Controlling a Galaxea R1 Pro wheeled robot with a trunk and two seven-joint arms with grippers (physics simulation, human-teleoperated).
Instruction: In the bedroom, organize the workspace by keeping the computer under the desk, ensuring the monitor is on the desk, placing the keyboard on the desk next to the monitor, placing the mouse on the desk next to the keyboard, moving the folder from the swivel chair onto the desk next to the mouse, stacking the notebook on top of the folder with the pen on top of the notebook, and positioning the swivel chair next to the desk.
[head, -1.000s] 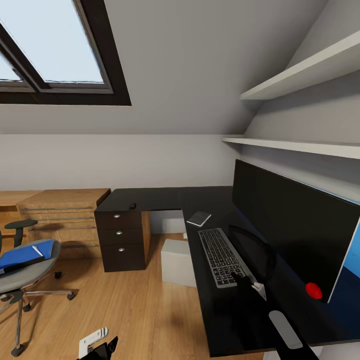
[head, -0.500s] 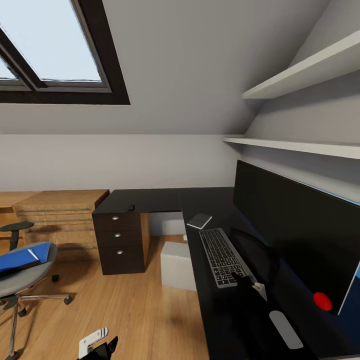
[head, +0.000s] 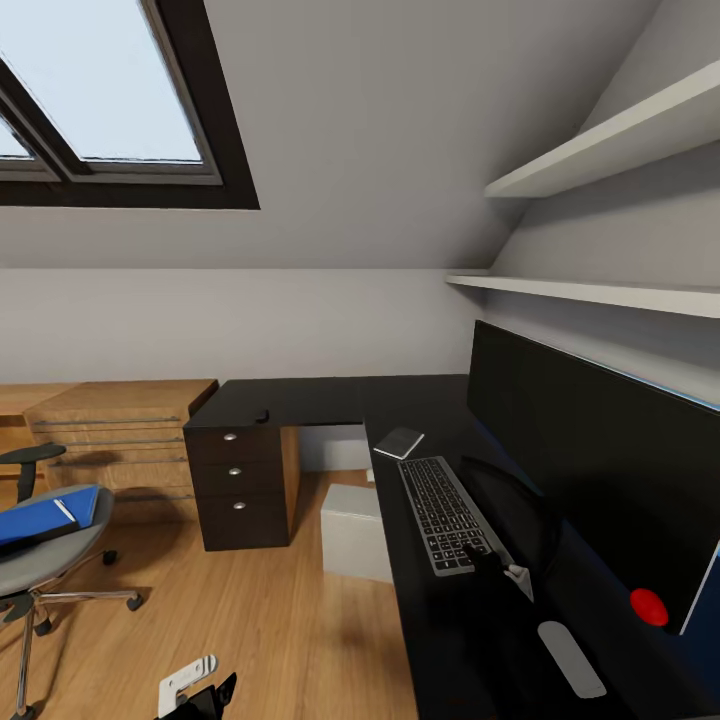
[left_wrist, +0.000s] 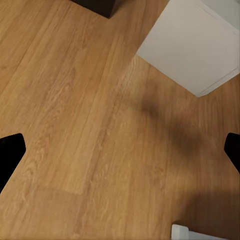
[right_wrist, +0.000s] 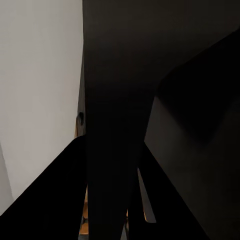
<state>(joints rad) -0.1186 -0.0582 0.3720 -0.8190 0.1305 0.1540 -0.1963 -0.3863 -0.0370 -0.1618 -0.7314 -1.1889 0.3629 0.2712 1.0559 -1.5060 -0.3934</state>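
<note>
Flat blue folder (head: 40, 517) on the grey swivel chair (head: 45, 565) looks light but floppy imo, grab an overhanging edge w/ the left gripper (left_wrist: 120, 150), fingers spread wide & empty; right one holds the keyboard.

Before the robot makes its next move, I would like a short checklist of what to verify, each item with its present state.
1. Monitor on the desk: ok, it stands upright there.
2. Keyboard next to the monitor: not ok, the right gripper holds it by its near end, in front of the screen.
3. Mouse next to the keyboard: not ok, it sits at the desk's far corner, above the drawers.
4. Folder on the desk: not ok, the blue folder lies on the swivel chair, away from the desk.
5. Computer under the desk: ok, the white box stands on the floor, partly under the desk edge.
6. Left gripper free: ok, open over bare floor.
</note>
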